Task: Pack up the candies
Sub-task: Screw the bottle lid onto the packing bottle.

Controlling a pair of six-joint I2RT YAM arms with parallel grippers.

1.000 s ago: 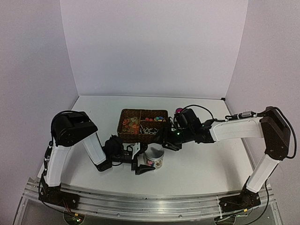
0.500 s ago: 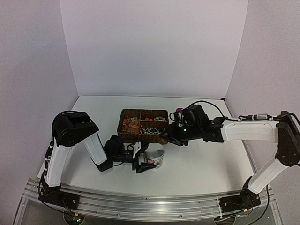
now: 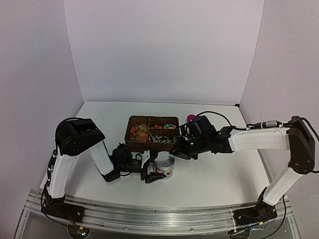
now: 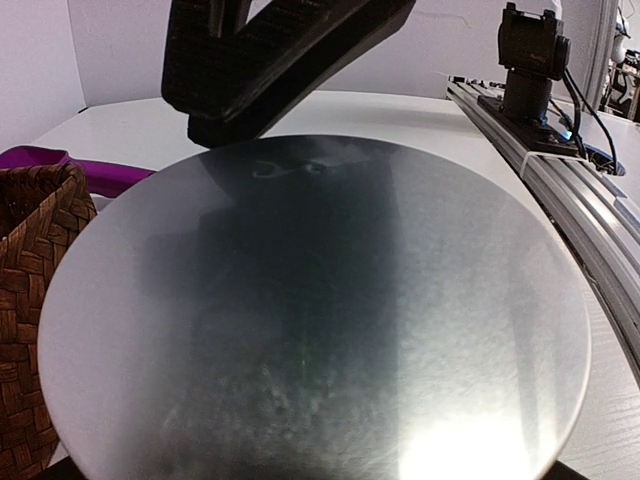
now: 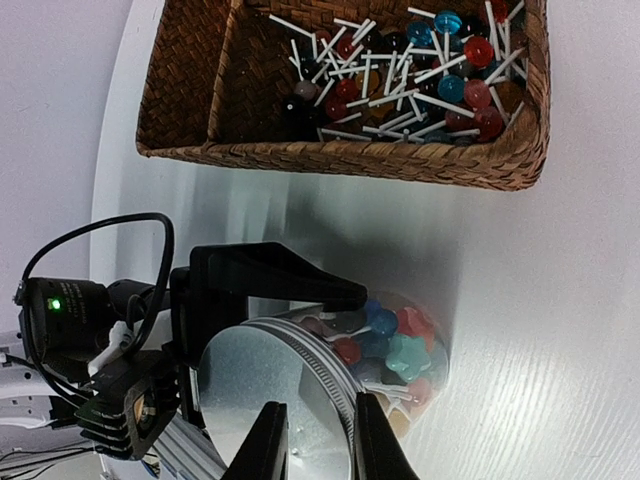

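Note:
The candies (image 5: pixel 400 340) are small coloured sweets and lollipops packed in a clear jar (image 3: pixel 164 172) with a silver lid (image 5: pixel 265 385). More candies (image 5: pixel 400 75) fill a woven basket (image 3: pixel 130 142). My left gripper (image 3: pixel 153 169) is shut on the jar; one black finger (image 5: pixel 270 280) lies against its side. The lid (image 4: pixel 310 310) fills the left wrist view, hiding the jar body. My right gripper (image 5: pixel 320 450) hovers over the lid, its jaws a narrow gap apart with nothing between them; in the top view my right gripper (image 3: pixel 178 151) sits by the basket's right corner.
A magenta scoop (image 3: pixel 190 118) lies behind the right wrist, and a purple stretch of the scoop (image 4: pixel 60 165) shows past the basket (image 4: pixel 30 300). The metal rail (image 3: pixel 164 214) runs along the near edge. White walls close in three sides.
My right arm swung out to the right, then came back toward the jar, and its jaws narrowed a lot. My left jaws closed a little around the jar.

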